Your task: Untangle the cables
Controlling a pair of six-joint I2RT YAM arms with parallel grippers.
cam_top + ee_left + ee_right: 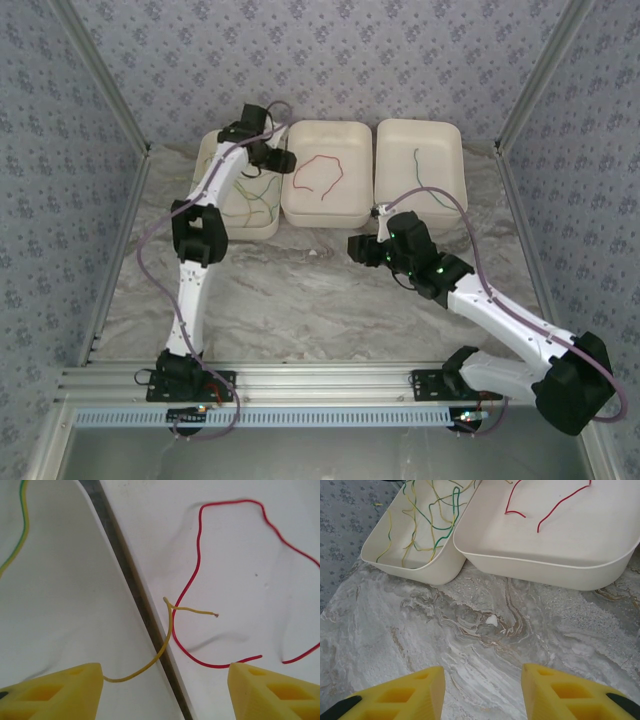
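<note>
My left gripper (270,155) hangs over the seam between the left tray (212,150) and the middle tray (325,215). Its jaws (165,672) stand open. A yellow cable (167,635) lies across both rims; one end meets the left fingertip (75,680) and the bare tip rests in the middle tray. A red cable (192,580) lies looped in the middle tray, seen from above as a red loop (322,172). A tangle of green and yellow cables (427,520) stays in the left tray. My right gripper (483,672) is open over bare marble with nothing between its fingers.
The right tray (455,190) holds a single green cable (418,165). The right arm's gripper (358,247) sits just in front of the middle tray. A small white chip (491,620) lies on the marble table (300,300). Metal frame posts and patterned walls close in both sides.
</note>
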